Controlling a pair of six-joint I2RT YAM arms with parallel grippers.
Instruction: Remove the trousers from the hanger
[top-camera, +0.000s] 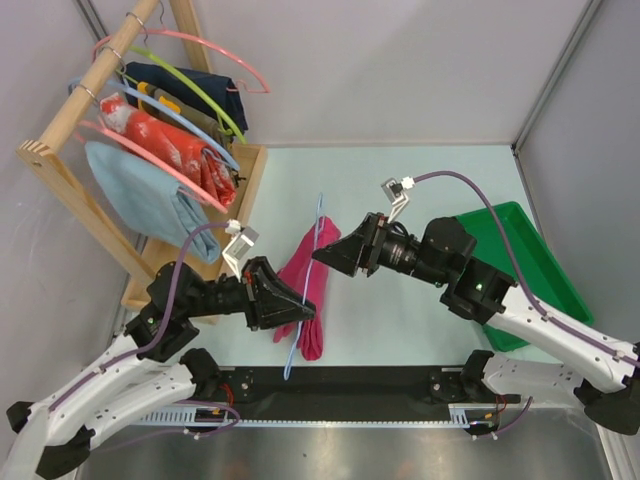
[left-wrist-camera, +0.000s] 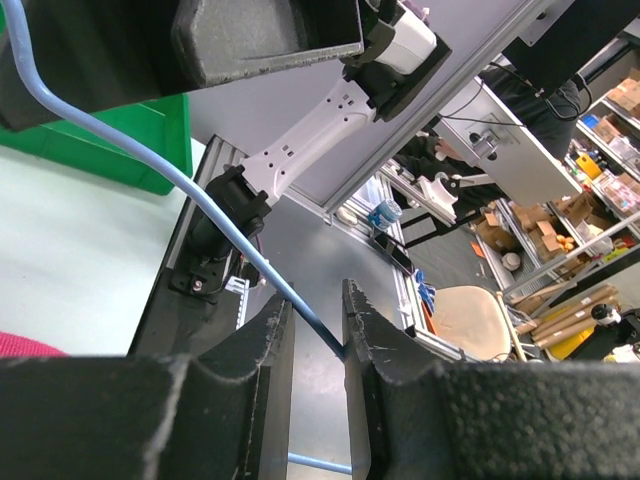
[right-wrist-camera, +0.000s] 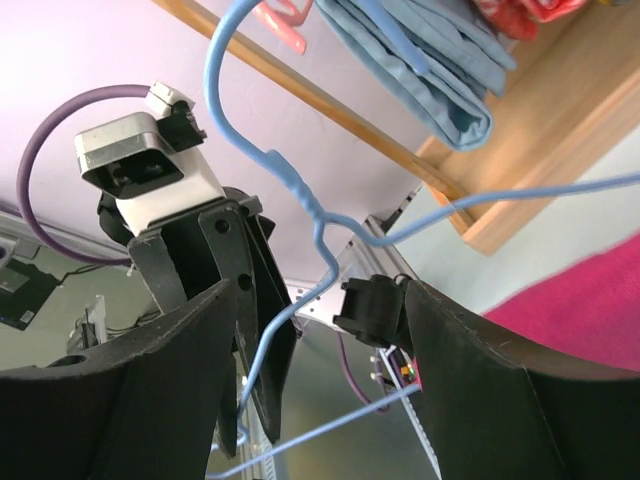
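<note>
Entry, both arms:

- Left gripper (top-camera: 288, 305) (left-wrist-camera: 318, 330): my fingers are closed to a slit on a wire of the hanger (top-camera: 319, 215) (left-wrist-camera: 150, 165), which runs out between the pads.
- Right gripper (top-camera: 326, 255) (right-wrist-camera: 320, 340): fingers spread wide and holding nothing. The hanger's twisted neck and hook (right-wrist-camera: 300, 195) stand between them, untouched.
- Hanger, long axis: far to near between my two arms, hook end by the right fingers.
- Trousers (top-camera: 310, 270) (right-wrist-camera: 590, 300): off the hanger, lying on the table below both grippers. The right arm looks the freer one to take the hanger by its neck, so the left can let go
</note>
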